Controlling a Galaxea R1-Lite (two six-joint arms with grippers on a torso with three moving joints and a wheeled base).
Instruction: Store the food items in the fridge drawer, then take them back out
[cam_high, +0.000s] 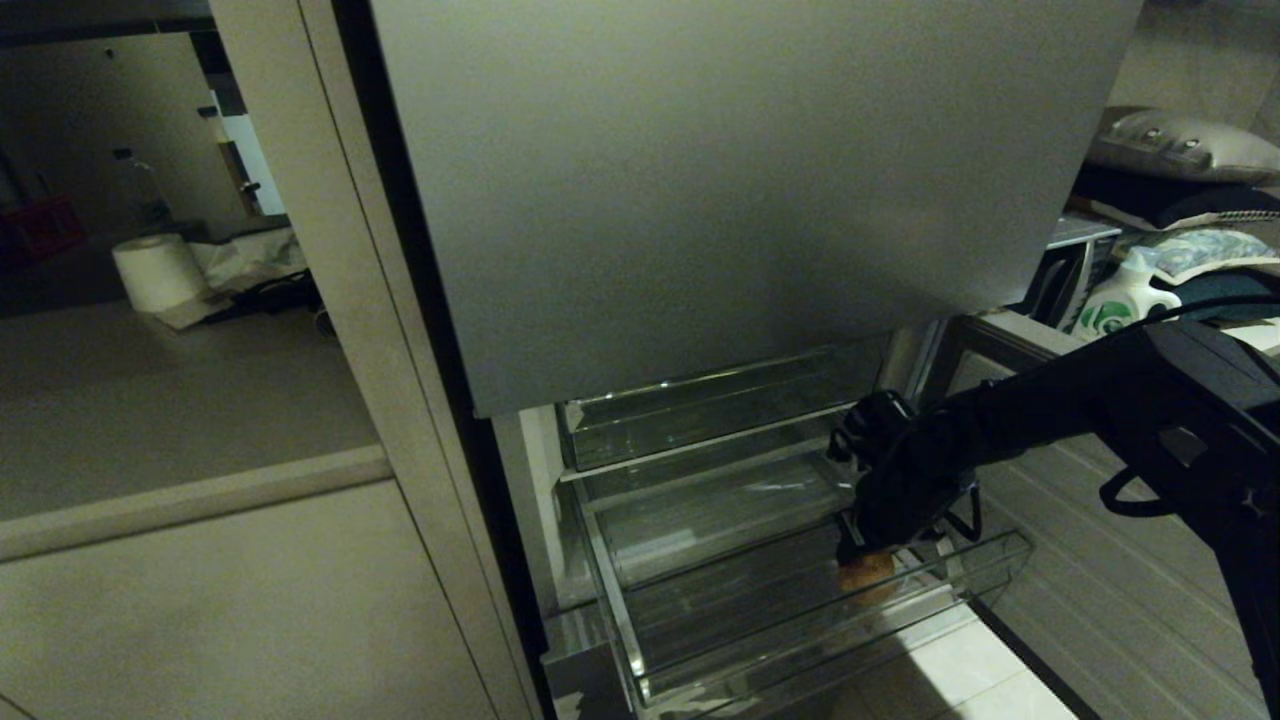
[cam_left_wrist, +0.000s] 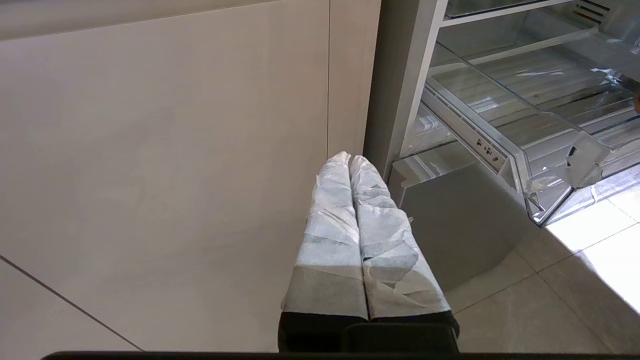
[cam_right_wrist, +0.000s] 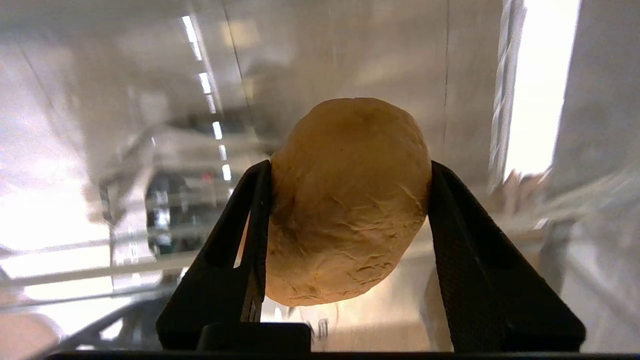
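A round orange-brown food item (cam_right_wrist: 350, 200), like a bread roll, sits between my right gripper's (cam_right_wrist: 350, 165) two black fingers, which press on both its sides. In the head view this right gripper (cam_high: 865, 555) reaches down into the right end of the pulled-out fridge drawer (cam_high: 800, 650), a clear deep bin, with the food item (cam_high: 868, 577) just under it, near the drawer's front wall. Whether the item rests on the ribbed floor I cannot tell. My left gripper (cam_left_wrist: 350, 158), fingers wrapped in white and pressed together, is parked beside the cabinet, left of the fridge drawer (cam_left_wrist: 520, 155).
The grey upper fridge door (cam_high: 750, 180) hangs above the drawers. A shallower clear tray (cam_high: 700, 410) sits above the drawer. A beige cabinet panel (cam_high: 250, 600) stands to the left, tiled floor (cam_high: 960, 670) in front. A detergent bottle (cam_high: 1125, 300) stands at the right.
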